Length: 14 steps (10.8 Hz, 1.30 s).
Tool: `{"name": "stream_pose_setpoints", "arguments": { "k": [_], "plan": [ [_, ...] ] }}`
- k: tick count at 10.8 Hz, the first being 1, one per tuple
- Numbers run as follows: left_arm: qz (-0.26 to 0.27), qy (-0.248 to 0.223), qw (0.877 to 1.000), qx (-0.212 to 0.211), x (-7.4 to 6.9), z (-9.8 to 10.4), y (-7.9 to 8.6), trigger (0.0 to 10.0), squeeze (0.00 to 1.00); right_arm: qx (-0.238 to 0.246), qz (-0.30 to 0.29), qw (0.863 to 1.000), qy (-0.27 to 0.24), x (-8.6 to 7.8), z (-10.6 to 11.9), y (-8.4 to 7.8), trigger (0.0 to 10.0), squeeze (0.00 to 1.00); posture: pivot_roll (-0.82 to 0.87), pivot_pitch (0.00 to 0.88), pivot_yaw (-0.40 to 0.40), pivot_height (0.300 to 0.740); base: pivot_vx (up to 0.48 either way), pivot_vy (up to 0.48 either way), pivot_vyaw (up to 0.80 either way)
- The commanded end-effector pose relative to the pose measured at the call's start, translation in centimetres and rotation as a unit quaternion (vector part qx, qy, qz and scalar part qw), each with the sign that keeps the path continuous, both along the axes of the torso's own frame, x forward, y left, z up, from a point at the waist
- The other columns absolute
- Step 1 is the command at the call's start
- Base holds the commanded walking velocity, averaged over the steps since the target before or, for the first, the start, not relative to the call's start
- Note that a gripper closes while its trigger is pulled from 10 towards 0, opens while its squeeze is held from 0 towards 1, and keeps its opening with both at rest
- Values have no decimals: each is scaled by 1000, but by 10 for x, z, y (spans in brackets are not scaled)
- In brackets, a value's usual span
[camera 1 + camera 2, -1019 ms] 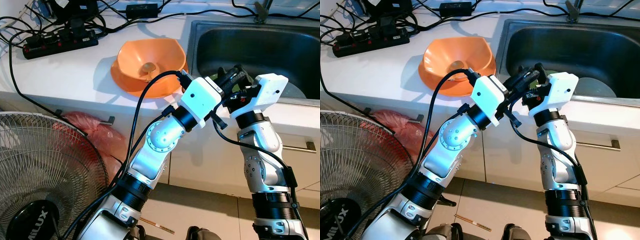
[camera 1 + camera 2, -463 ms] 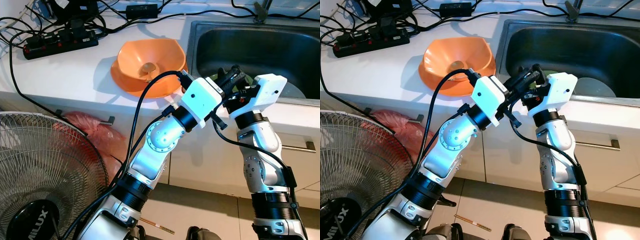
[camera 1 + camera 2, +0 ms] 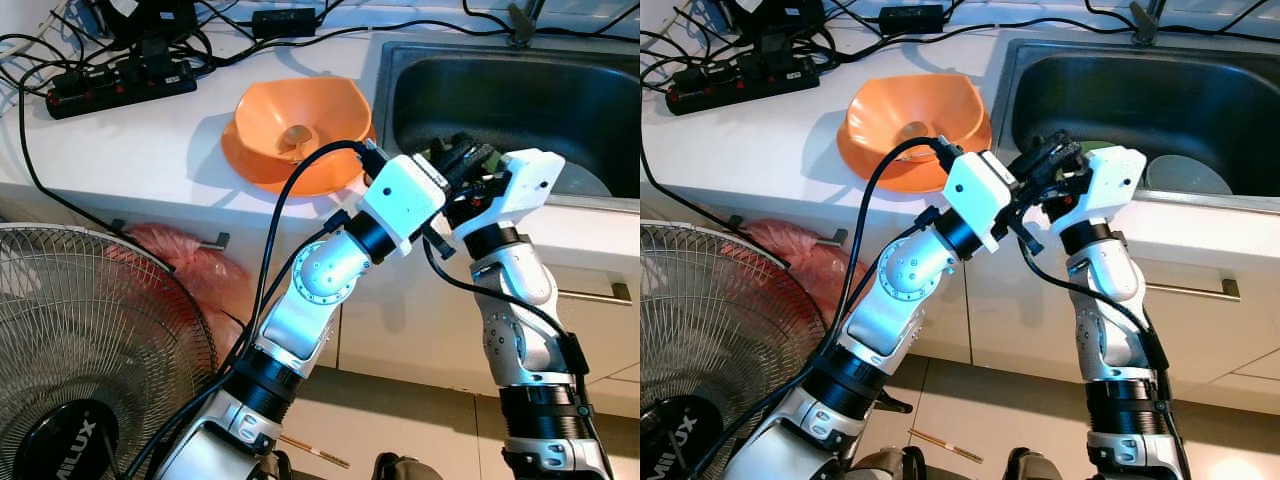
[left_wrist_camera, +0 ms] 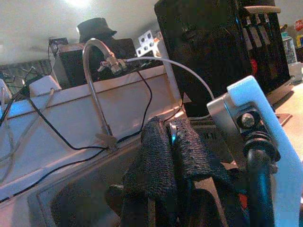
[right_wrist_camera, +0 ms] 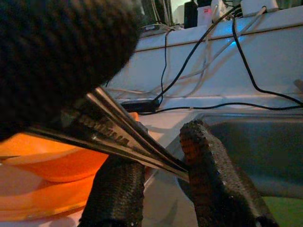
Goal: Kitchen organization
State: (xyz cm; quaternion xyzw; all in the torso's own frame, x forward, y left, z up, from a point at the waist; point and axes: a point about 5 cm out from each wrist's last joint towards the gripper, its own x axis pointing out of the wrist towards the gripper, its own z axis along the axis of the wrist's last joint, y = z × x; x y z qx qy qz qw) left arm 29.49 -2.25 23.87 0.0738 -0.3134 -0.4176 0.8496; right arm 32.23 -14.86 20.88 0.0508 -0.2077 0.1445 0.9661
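Two grippers meet over the front left corner of the sink (image 3: 392, 95), so you have both arms working in one tight spot. Your left gripper (image 4: 170, 131) has its fingers pressed together on a thin metal utensil (image 5: 128, 137); a sliver of bright metal shows in the narrow seam between the two pads. That utensil looks like a few flat strips lying side by side, though what kind of tool it is cannot be made out. It runs across into your right gripper (image 5: 158, 146), whose fingers stand apart on either side of it, and its far end seems to touch only one of them. Just beside the sink on the white countertop (image 3: 150, 150) sits an orange bowl (image 3: 300, 115) on an orange plate, with something small in its hollow that is too blurred to name. Down in the basin you can see a round grey dish (image 3: 1185, 175) and a patch of green (image 5: 284, 210). A curved faucet (image 4: 97, 85) rises at the sink's back edge. Further along the counter lies a black power strip (image 3: 120, 85) with tangled cables. Below the counter stand a wire-guard fan (image 3: 90, 330) and a red bag (image 3: 200, 265).
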Motion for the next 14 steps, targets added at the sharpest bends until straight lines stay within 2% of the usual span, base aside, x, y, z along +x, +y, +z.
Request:
{"name": "stream_pose_setpoints", "arguments": {
  "k": [1, 10, 11, 12, 14],
  "plan": [
    [-28, 18, 999, 22, -6, -10, -12, 10000, 0, 6, 17, 999, -27, -2, 13, 5, 0, 0, 0, 151, 74, 740, 0, 0, 0],
    [-25, 17, 999, 26, -6, -12, -11, 10000, 0, -3, -9, 1000, -17, 2, 10, 1, 0, 0, 5, 153, 70, 740, 0, 0, 0],
    [-24, 16, 999, 26, -6, -12, -11, 10000, 0, -3, -13, 1000, -15, 3, 9, 0, 7882, 0, 5, 152, 70, 740, 0, 0, 0],
    [-21, 15, 999, 27, -5, -12, -10, 10000, 1000, -2, -16, 1000, -12, 3, 9, -1, 10000, 0, 5, 152, 70, 740, 0, 0, 0],
    [-19, 17, 999, 26, -5, -12, -10, 10000, 1000, 1, -18, 1000, -10, 3, 8, -1, 10000, 0, 6, 147, 71, 740, 0, 0, 0]
  ]
}}
